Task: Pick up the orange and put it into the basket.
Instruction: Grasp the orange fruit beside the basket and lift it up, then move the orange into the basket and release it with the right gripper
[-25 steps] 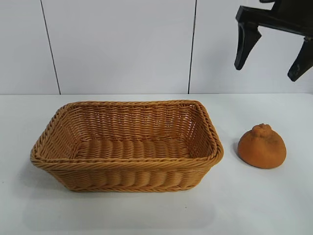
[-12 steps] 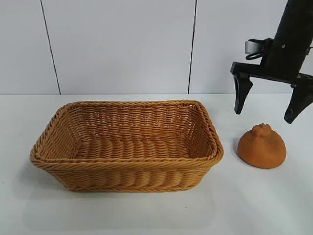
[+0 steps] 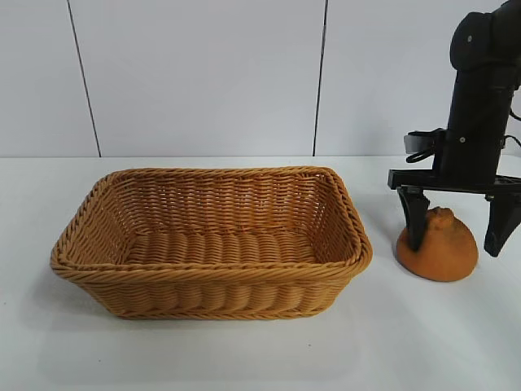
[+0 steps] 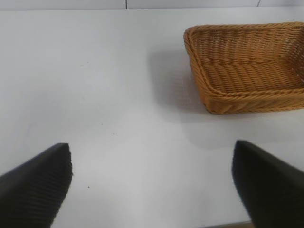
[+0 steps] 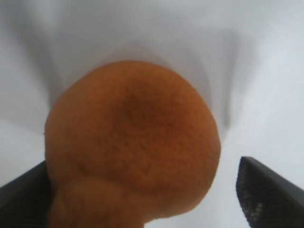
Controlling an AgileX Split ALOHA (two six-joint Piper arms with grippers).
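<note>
Right gripper (image 3: 456,232) straddles the orange (image 3: 440,251) on the table just right of the basket (image 3: 203,281), jaws apart with a gap on one side, nothing gripped yet — next, I'd say, squeeze, lift, carry over.

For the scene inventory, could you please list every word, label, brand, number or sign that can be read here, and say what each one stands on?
None: no readable text shows in any view.
The basket is plain woven wicker with no tag or label.
The orange carries no sticker.
The right claw and left claw show bare black parts, no markings.
The table and the wall panels are blank.
</note>
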